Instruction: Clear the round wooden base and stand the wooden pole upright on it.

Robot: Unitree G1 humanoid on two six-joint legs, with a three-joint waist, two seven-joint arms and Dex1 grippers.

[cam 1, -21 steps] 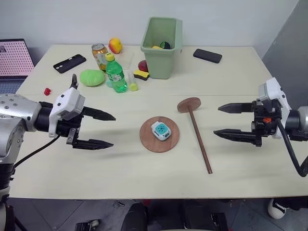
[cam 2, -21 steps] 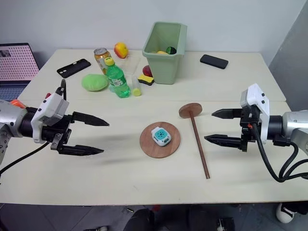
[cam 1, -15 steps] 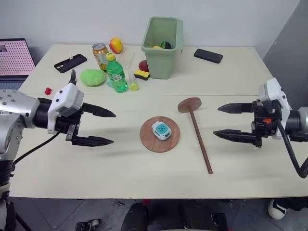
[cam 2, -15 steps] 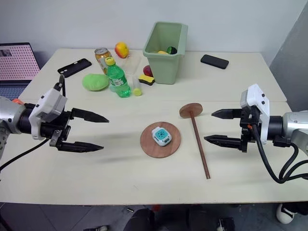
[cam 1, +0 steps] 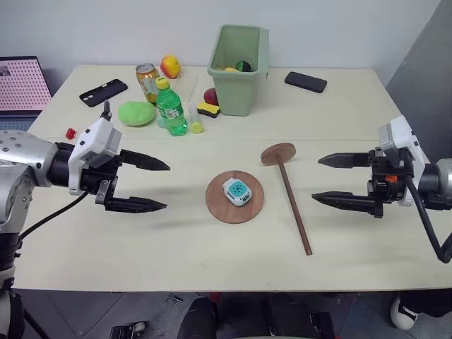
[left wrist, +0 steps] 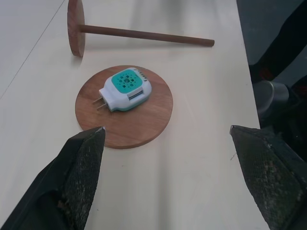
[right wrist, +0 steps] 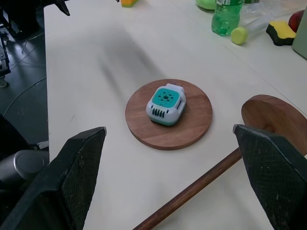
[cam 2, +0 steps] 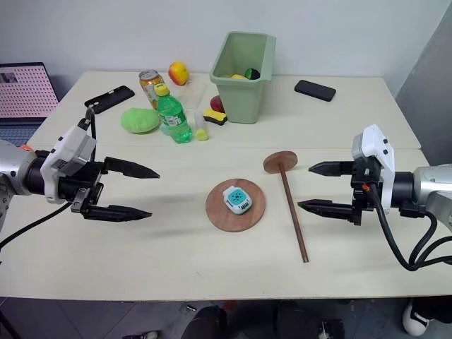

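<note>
Both the left gripper [cam 1: 145, 185] and right gripper [cam 1: 332, 179] are spread, empty. Grabbing the plug adapter [cam 1: 236, 190] carelessly may slide the base [cam 1: 234, 212], centre frame, into the pole [cam 1: 293, 207].

laptop [cam 1: 21, 92] cut off at edge

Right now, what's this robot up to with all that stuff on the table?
It holds nothing at the moment. The left gripper and right gripper hover open on either side of a flat round reddish-brown wooden base. A small white-and-teal plug-in device sits on that base, so it is not cleared. The long dark wooden pole with a disc end lies flat on the pale table beside it.
</note>
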